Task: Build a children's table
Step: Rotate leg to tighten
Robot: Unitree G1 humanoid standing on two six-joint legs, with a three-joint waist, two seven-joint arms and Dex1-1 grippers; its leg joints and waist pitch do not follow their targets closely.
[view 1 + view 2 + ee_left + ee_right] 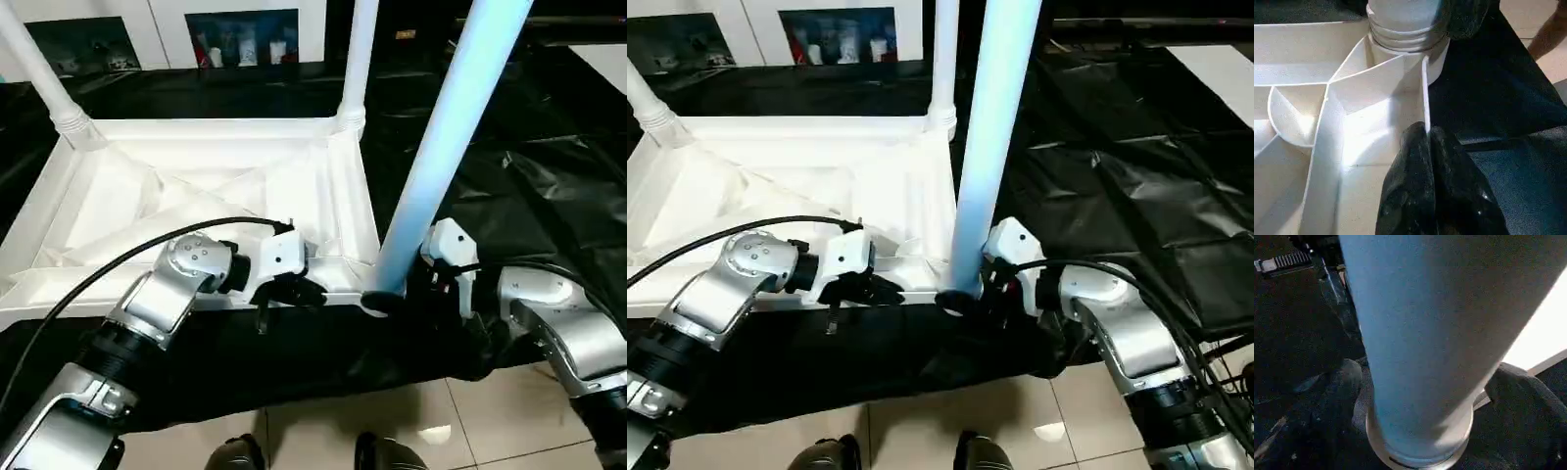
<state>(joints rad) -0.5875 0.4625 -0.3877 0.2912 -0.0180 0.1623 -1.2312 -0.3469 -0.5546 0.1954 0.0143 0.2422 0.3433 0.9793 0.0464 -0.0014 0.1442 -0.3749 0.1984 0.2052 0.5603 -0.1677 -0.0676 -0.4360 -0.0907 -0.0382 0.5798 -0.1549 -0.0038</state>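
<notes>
The upside-down table top [206, 196] lies on black sheeting [549, 196], two legs [358, 59] standing in its far corners, while the right gripper [1420, 396] has its fingers clamped around a third leg [441, 147] at the near corner socket and the left gripper [1430, 147], fingers together, pinches the near rim beside it.

You get bright overhead light: the top [225, 186] glares nearly blank white, ribs barely readable. The near leg [446, 147] takes a blue cast, shaded on one side in the right wrist view. The black sheet [1136, 186] shows soft sheen on its creases. Beside the top, the left end effector [1427, 142] is sharp.
</notes>
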